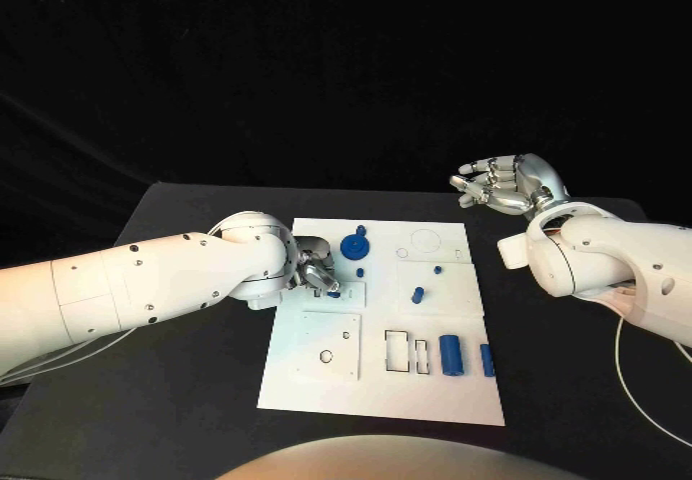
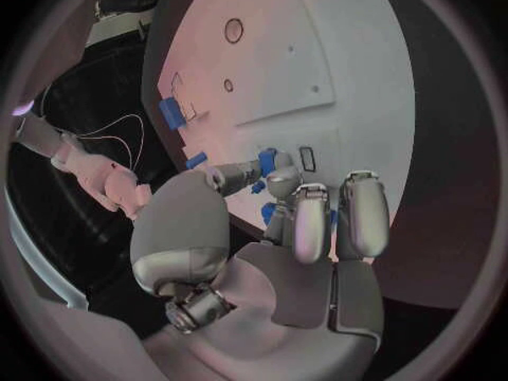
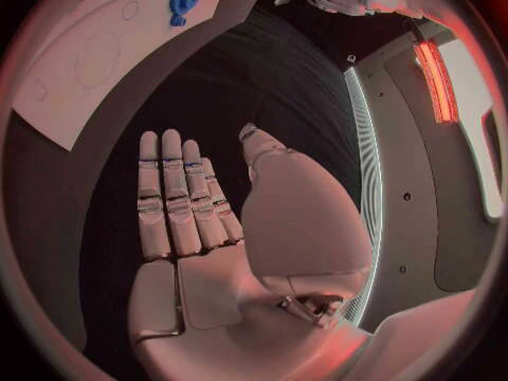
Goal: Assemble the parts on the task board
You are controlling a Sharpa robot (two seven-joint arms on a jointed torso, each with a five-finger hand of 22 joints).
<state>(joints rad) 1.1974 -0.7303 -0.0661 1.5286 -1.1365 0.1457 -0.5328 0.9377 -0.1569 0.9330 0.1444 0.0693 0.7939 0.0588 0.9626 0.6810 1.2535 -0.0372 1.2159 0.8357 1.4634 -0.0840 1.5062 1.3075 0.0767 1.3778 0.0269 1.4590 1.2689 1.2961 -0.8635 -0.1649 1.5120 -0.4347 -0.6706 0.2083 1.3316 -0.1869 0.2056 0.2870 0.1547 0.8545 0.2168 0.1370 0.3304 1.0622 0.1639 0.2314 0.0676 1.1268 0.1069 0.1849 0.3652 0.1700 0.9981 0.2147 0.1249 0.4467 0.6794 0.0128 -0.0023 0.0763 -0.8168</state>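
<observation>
I see the flat white task board [image 1: 382, 385] lying in the middle of the black table [image 1: 188, 215]. My left hand [image 1: 315, 268] is down on the left part of the board. Its fingers [image 2: 314, 220] are curled around a small blue part [image 2: 267, 159], and it looks like I am pushing that part into a small raised white square [image 1: 343, 293] on the board. So I think this hand is holding the small blue part, but the fingers hide much of it, so I am not fully sure of the grip.

My right hand [image 1: 505, 183] is up in the air past the far right corner of the board. Its fingers [image 3: 174, 195] are partly curled, and it holds nothing.

Some blue parts are on the board. A round blue gear-shaped part [image 1: 358, 243] sits at the far side, just right of my left hand. A tiny blue peg [image 1: 418, 295] is in the middle. A long blue roller-shaped part [image 1: 451, 354] and a thin blue bar [image 1: 488, 359] lie near the right edge, close to me.

I think the job is only partly done. The circle outlines on the far side and the slots beside the roller look unfilled. The roller and the bar look like they are just lying there, waiting. So there seem to be a few more parts to put in after this one.
</observation>
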